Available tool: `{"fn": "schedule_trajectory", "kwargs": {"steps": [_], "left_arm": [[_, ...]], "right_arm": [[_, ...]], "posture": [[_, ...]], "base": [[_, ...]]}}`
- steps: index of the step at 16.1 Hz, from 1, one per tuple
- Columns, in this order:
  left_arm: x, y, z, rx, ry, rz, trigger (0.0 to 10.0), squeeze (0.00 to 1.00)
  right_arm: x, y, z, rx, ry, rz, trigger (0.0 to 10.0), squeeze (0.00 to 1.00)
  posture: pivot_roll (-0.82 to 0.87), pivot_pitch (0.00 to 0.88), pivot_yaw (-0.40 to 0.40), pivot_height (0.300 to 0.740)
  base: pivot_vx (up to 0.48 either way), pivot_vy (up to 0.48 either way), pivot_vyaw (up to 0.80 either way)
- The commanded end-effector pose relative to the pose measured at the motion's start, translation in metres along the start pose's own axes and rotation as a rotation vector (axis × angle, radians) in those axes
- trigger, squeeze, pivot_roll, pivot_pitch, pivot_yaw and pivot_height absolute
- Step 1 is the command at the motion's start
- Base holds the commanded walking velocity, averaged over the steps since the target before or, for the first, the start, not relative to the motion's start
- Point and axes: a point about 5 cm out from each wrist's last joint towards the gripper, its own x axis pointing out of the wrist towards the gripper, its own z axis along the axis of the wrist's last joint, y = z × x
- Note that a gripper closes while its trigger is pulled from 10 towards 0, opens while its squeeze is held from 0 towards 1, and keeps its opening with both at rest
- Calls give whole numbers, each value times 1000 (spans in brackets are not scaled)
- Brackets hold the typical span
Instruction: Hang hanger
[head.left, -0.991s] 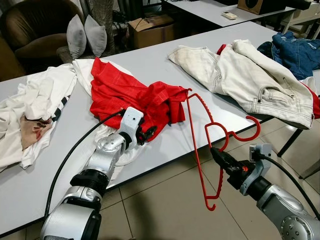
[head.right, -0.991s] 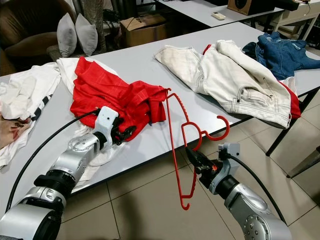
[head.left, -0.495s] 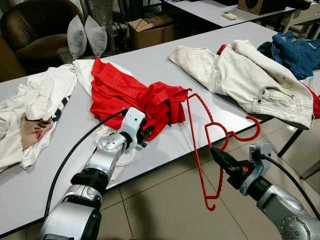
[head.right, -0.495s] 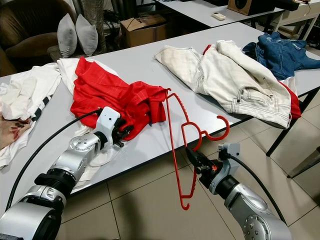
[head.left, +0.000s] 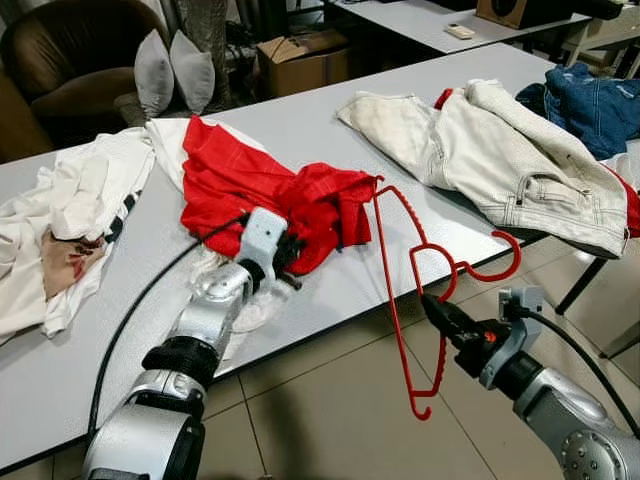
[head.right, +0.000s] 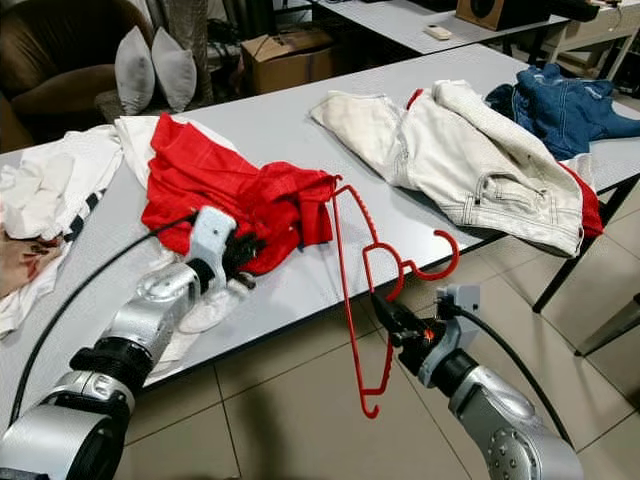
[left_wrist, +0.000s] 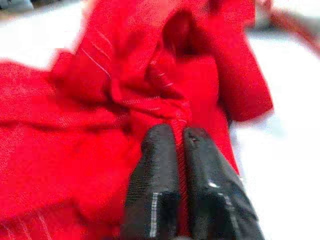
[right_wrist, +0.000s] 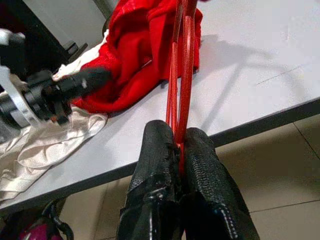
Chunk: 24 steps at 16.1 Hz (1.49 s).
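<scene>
Left eye view, from the robot's left side across: a rumpled white garment (head.left: 70, 215) lies on the long grey worktop (head.left: 300, 125), and next to it a crumpled red cloth garment (head.left: 265, 180) is spread near the middle. The left gripper (left_wrist: 179, 135) reaches over the front of the worktop into the near edge of that red garment; in the left wrist view its two black jaws are clenched together on a pinched fold of the red cloth. Just to the right, a thin red plastic hanger (head.left: 415, 270) stands tilted, its upper end leaning against the red garment at the worktop's front edge and its lower end hanging below over the tiled floor (head.left: 330, 420), hook curling to the right. The right gripper (right_wrist: 179, 142) sits below the worktop edge, jaws closed tight on the hanger's thin bars, as the right wrist view shows. Further right, a cream-coloured pair of trousers (head.left: 500, 160) sprawls over the worktop, with a blue denim garment (head.left: 595, 100) at the far right end.
</scene>
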Motion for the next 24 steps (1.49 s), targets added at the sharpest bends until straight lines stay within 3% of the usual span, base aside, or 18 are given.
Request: {"fn": "schedule_trajectory", "kwargs": {"steps": [1,3,4,6,11,15,18,24], "left_arm": [[-1,10,24,-5,-147,23,0,0],[-5,15,35,1,-235,16,0,0],[-14,23,54,43,-369,4,0,0],[-19,27,62,108,-408,-15,0,0],[-21,23,66,166,-431,-40,0,0],[-14,26,67,178,-391,31,0,0],[-14,25,76,176,-452,30,0,0],[-30,18,86,235,-605,-35,0,0]], "right_arm": [[4,3,5,-27,-7,21,10000,0],[5,5,7,-30,-9,34,10000,0],[8,9,10,-33,-5,67,10000,0],[12,16,12,-39,7,122,10000,0],[14,31,5,-42,77,252,10000,0],[7,33,3,-30,75,255,10000,0],[4,24,-6,14,112,170,10000,0],[14,0,-13,106,131,67,10000,0]], "posture": [[-303,0,101,740],[-304,0,99,740],[-303,0,96,740],[-298,0,86,740],[-290,0,73,740],[-300,0,85,740],[-307,0,102,740],[-292,0,88,740]], "base": [[0,0,0],[0,0,0],[0,0,0],[0,0,0],[0,0,0],[0,0,0],[0,0,0],[0,0,0]]}}
